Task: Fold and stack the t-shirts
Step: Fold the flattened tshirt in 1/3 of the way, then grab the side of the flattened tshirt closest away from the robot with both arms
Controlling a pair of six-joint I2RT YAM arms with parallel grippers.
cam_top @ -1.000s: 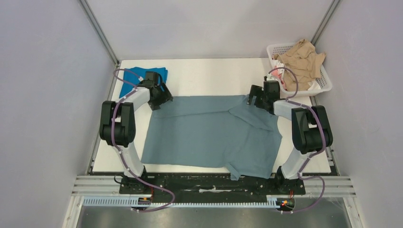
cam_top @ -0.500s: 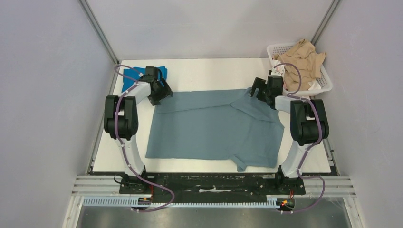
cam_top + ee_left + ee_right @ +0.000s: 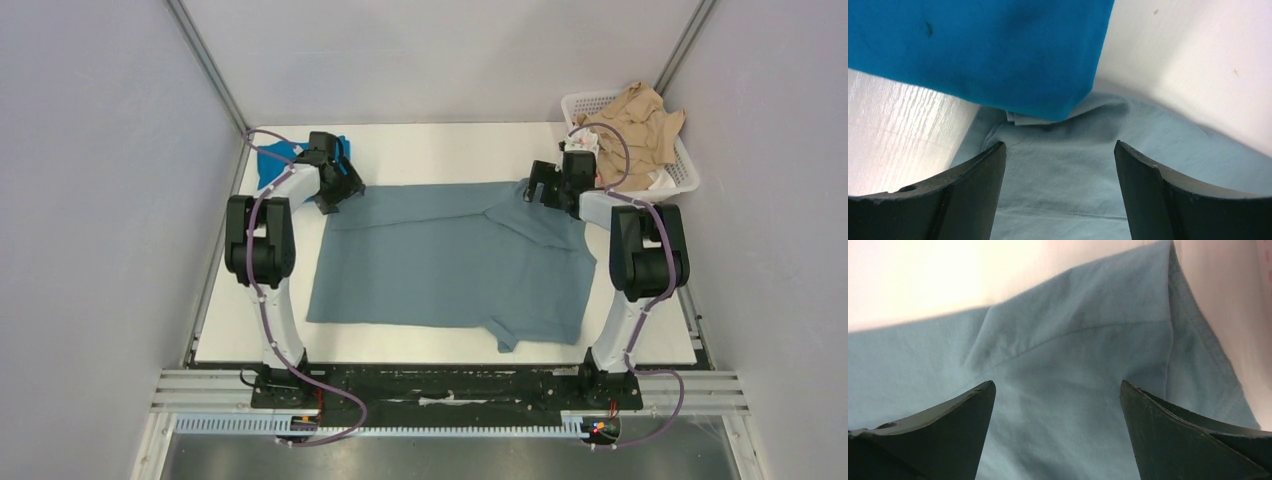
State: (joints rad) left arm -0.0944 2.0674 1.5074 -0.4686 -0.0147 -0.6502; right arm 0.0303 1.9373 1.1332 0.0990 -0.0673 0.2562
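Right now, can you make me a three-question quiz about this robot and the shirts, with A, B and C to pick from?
1. Where is the white basket?
A. near left corner
B. far right corner
C. right in the middle

2. What colour is the small shirt by the left gripper?
A. bright blue
B. red
C. yellow

3. How is the big grey-blue shirt lying?
A. rolled in a ball
B. hanging in the air
C. spread out on the table

Answers:
1 B: the top view shows the basket at the far right, with tan cloth in it.
2 A: the left wrist view shows bright blue cloth just past the open gripper.
3 C: from above, the shirt lies opened out across the tabletop.
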